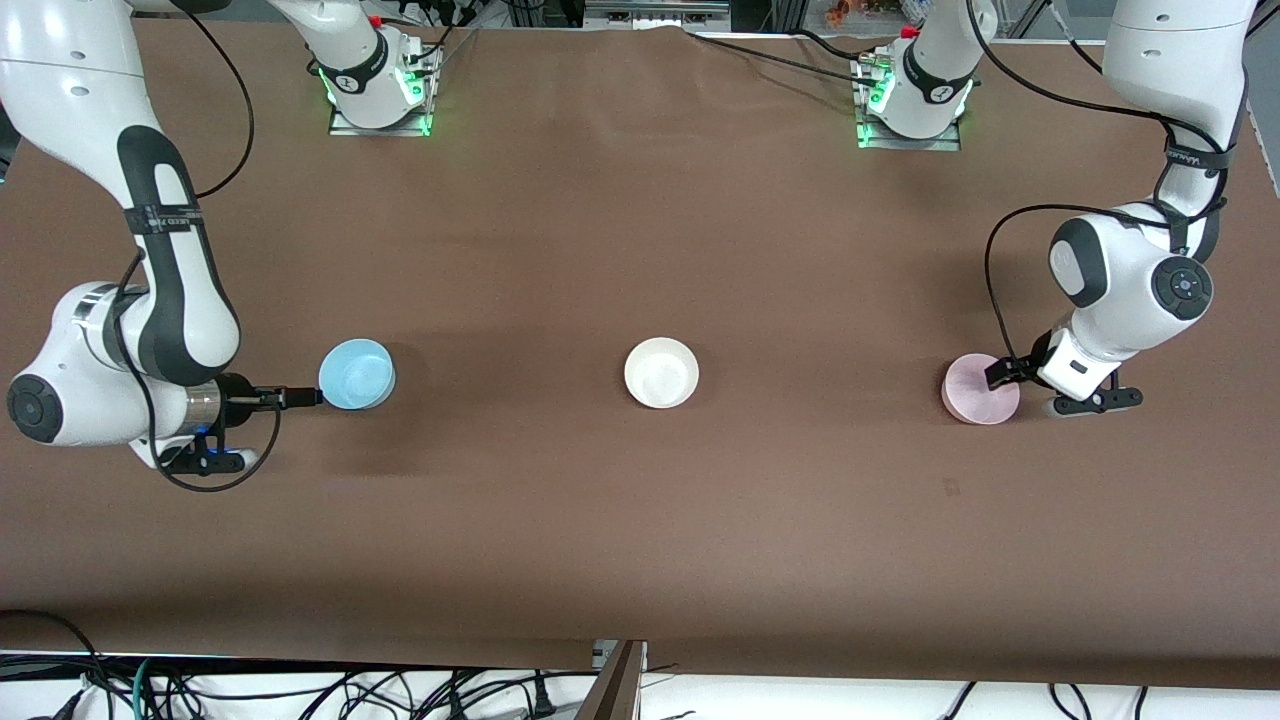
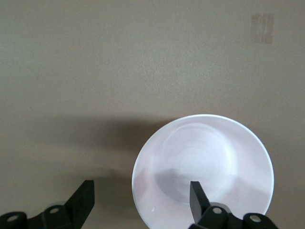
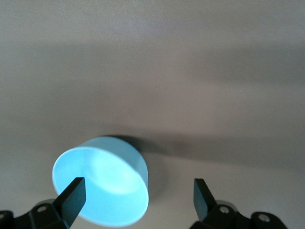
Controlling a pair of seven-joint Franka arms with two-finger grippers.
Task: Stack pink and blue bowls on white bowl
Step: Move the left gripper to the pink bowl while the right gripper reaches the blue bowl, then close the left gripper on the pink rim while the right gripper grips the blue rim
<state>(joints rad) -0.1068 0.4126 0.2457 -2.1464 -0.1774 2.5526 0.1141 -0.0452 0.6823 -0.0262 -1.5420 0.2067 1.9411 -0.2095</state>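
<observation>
At nine o'clock on the brown counter [image 1: 640, 250] from the small round white plastic bowl [image 1: 661, 372], the light blue plastic bowl [image 1: 357, 374] meets the spread right hand [image 1: 300, 397]; at three o'clock, the spread left hand [image 1: 1003, 372] straddles the pale pink plastic bowl's [image 1: 980, 390] rim. Both look light, stiff, slippery; pinch the rims.

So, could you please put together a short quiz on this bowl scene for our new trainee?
1. True or false: the pink bowl already sits inside the white bowl.
2. Which bowl is the right end effector at? A) blue B) white C) pink
3. Fill in: one finger of the open left end effector is over the inside of the ____ bowl.

Key:
1. False; the three bowls stand apart on the table, white in the middle.
2. A, the blue bowl.
3. pink.
</observation>
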